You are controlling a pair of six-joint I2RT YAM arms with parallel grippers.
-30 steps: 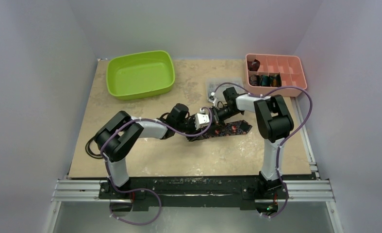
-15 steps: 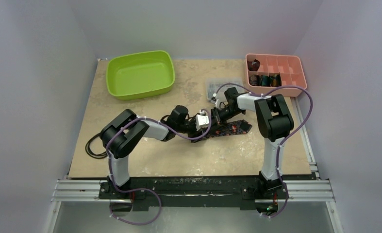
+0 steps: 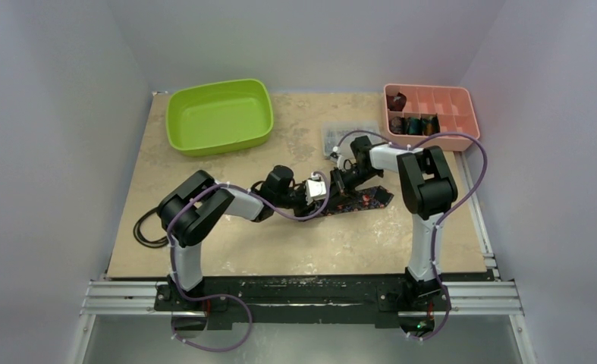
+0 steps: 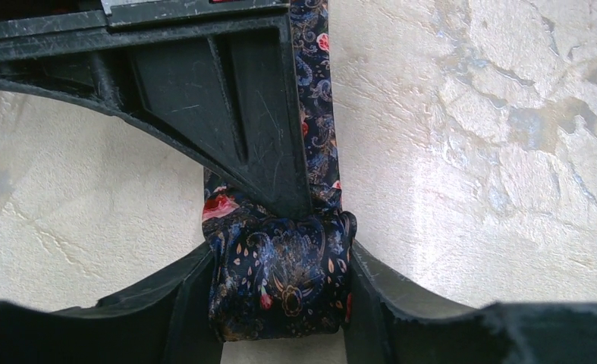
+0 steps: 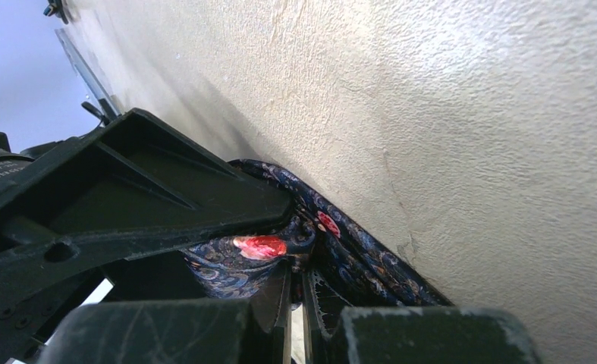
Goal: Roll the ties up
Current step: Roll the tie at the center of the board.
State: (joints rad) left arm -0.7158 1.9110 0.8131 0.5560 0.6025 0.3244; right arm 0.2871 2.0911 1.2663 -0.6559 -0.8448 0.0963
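A green bin (image 3: 219, 116) stands on the worktop (image 3: 280, 243). Right of the bin and nearer the arms, the left tool (image 4: 278, 326) is clamped on the roll (image 4: 280, 265) at one end of the tie (image 3: 367, 200). One finger presses each side of the dark, red-flowered coil, which rests on the worktop. Just beyond, farther right of the bin, the right tool (image 5: 301, 299) has its fingers drawn almost together, with tie fabric caught at their tips hard against the roll. The unrolled length lies flat, running on away from the bin. Farther right, about level with the bin, lies a clear box (image 3: 348, 135). After it comes a pink tray (image 3: 462, 114) with small coils (image 3: 413, 125) in its compartments on the bin side.
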